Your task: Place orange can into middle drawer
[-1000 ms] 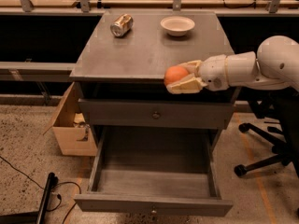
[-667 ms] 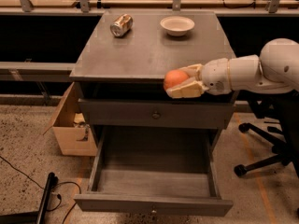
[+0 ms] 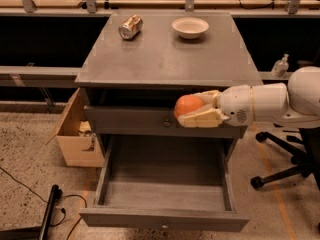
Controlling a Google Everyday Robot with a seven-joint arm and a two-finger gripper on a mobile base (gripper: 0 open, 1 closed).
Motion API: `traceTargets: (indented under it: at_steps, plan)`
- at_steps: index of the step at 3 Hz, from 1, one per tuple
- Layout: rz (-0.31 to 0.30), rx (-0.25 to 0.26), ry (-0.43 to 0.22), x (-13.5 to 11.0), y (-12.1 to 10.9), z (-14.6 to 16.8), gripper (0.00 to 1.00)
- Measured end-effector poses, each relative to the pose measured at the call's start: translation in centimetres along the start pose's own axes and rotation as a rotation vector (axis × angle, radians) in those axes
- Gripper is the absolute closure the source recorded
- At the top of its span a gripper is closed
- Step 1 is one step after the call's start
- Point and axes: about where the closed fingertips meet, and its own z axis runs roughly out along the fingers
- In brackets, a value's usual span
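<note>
The orange can [image 3: 188,105], a smooth round orange ball, is held between the cream fingers [image 3: 202,118] of my gripper [image 3: 192,108]. The gripper reaches in from the right on a white arm and holds the ball in front of the upper drawer front, above the open drawer. The middle drawer [image 3: 165,193] is the grey cabinet's lowest drawer. It is pulled out wide and shows a bare grey floor, with a small knob on its front panel at the bottom.
A silvery drinks can [image 3: 130,26] lies on its side and a white bowl [image 3: 190,27] stands on the cabinet top [image 3: 165,59]. An open cardboard box [image 3: 75,134] sits left of the cabinet. An office chair base [image 3: 285,169] is at the right. A cable lies on the floor at left.
The gripper with the orange ball has come toward me at about the same height, to in front of the upper drawer front.
</note>
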Motion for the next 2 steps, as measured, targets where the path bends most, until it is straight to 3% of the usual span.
traceTargets:
  at_steps: [1, 2]
  plan:
    - [0.03, -0.058, 0.046, 5.1, 2.2, 1.6, 1.0]
    - [0.038, -0.097, 0.135, 11.6, 2.9, 4.4, 1.0]
